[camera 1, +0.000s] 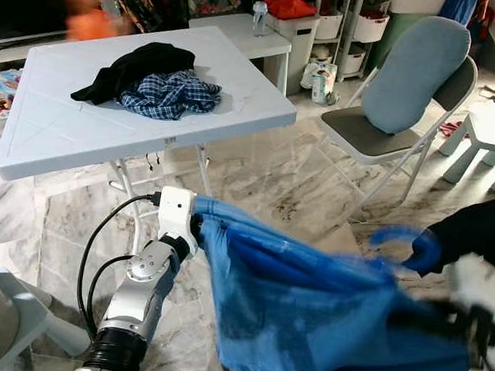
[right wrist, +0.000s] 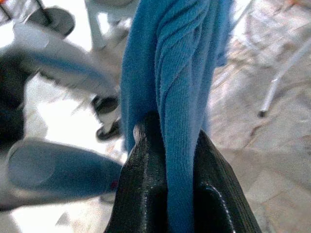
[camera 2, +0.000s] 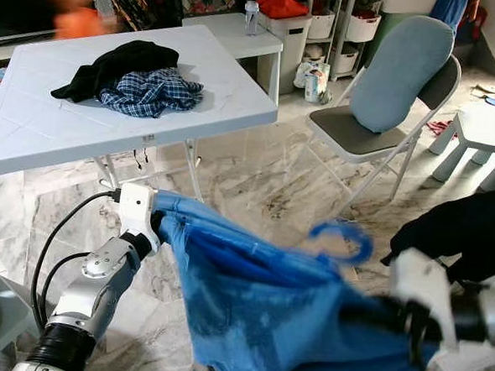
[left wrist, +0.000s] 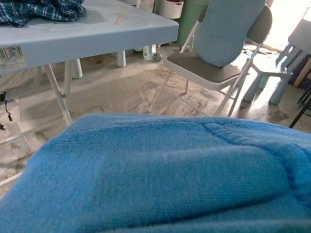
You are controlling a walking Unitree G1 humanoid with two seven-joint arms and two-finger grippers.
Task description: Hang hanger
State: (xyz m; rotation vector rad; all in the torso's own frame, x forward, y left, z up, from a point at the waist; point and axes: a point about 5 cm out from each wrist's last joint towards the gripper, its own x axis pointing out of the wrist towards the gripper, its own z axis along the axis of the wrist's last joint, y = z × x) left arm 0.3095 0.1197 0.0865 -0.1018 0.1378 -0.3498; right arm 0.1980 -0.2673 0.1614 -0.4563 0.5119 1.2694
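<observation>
While the right gripper (right wrist: 167, 194) pinches the blue sweater (camera 2: 290, 314), its hanger (camera 2: 341, 238) hook pokes up; left gripper (camera 2: 157, 224) holds the sweater's left edge.

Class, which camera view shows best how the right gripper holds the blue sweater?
The right wrist view: the black fingers pinch a fold of the blue sweater up close. The eye views show the right gripper blurred at the sweater's edge. The left wrist view shows sweater cloth.
</observation>
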